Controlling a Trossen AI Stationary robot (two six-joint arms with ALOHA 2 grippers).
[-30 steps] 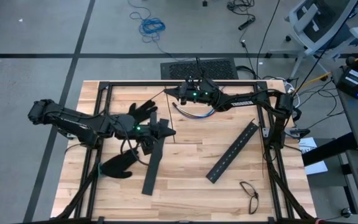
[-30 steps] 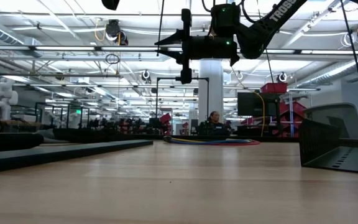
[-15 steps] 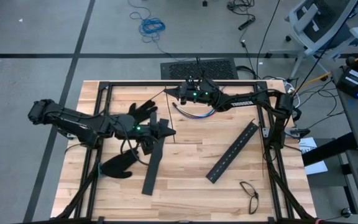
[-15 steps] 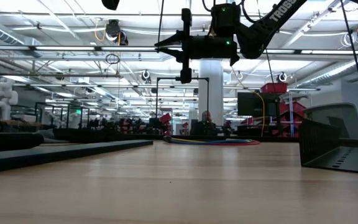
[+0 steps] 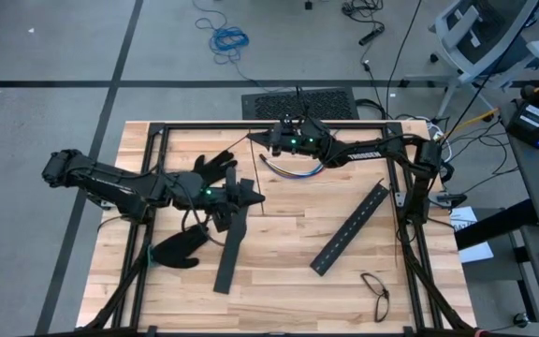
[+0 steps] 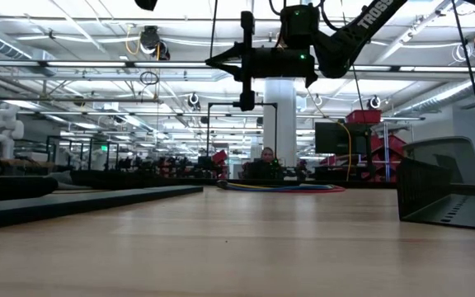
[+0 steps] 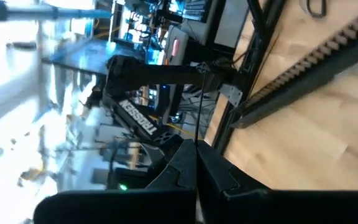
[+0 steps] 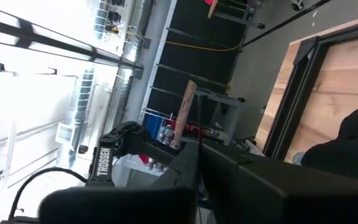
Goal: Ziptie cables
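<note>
Pinching what looks like a ziptie, right claw raised

You can read only one word anywhere, the maker's name "TROSSEN", printed in white capitals on the dark arm links. In the high view it runs along the right arm's forearm, small but legible. In the low view you see only its start, "TROSS", on the arm link at the upper edge, cut off by the frame. In the left wrist view it shows on the other arm, tilted. In the right wrist view it stands on the far arm, running lengthwise. Nothing else is readable to you.
</note>
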